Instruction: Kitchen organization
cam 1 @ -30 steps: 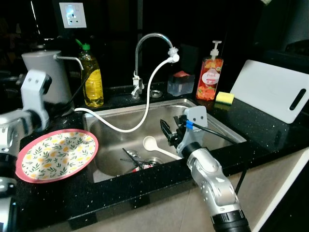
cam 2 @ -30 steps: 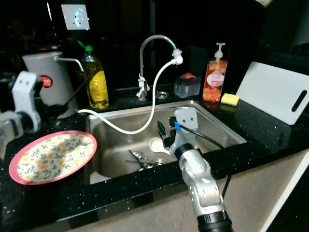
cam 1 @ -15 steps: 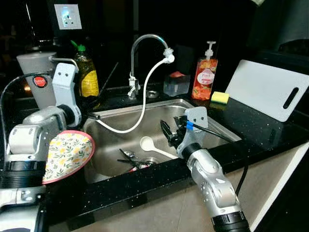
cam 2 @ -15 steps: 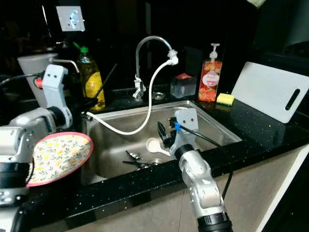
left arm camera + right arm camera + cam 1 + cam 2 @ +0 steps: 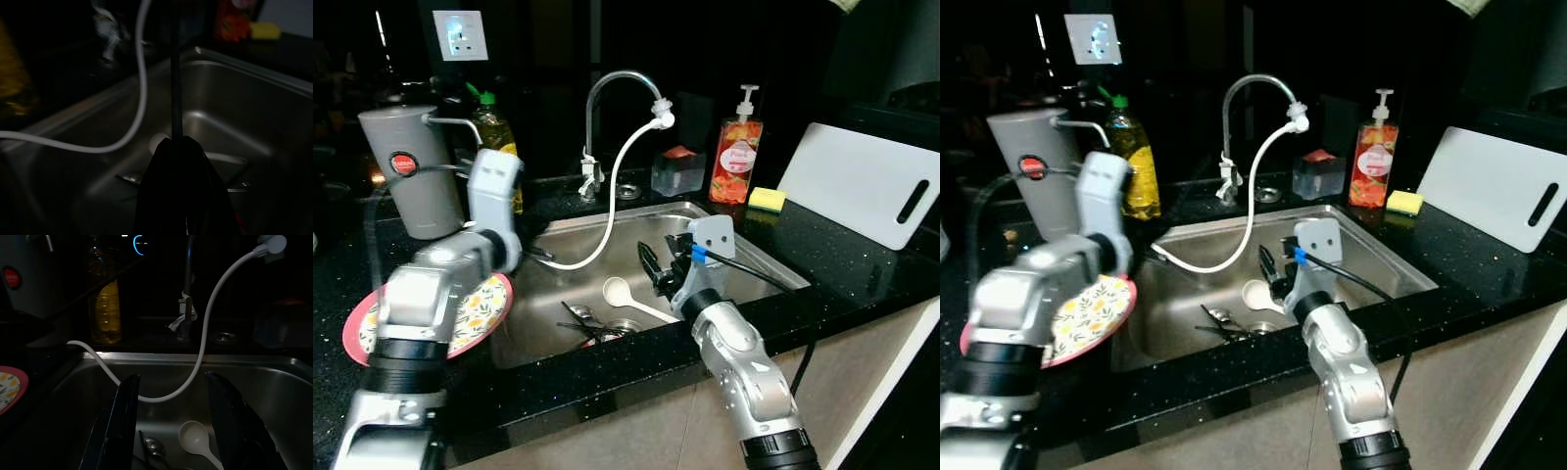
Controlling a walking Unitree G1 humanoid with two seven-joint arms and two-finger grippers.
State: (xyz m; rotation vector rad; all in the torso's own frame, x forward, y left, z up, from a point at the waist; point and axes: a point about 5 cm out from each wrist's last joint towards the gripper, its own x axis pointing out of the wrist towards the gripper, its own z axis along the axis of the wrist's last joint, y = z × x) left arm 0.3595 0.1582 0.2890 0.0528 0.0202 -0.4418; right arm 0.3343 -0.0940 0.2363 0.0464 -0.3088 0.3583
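While the right pincer (image 5: 658,266) hangs spread and empty over the stainless steel sink (image 5: 759,257), the white plastic ladle (image 5: 625,297) lies at its 9 o'clock beside dark cutlery (image 5: 582,323). Best lowered straight onto the handle. Left pincer (image 5: 179,161) looks clenched. Basin walls and the white hose (image 5: 607,215) crowd the approach.

Plate (image 5: 480,308): pink rim, yellow-green floral print. White ladle (image 5: 625,296) in steel sink (image 5: 759,257). Yellow oil bottle (image 5: 1140,166), green cap. Orange soap dispenser (image 5: 740,159). Yellow sponge (image 5: 768,199). White cutting board (image 5: 862,196). Grey kettle (image 5: 409,171).
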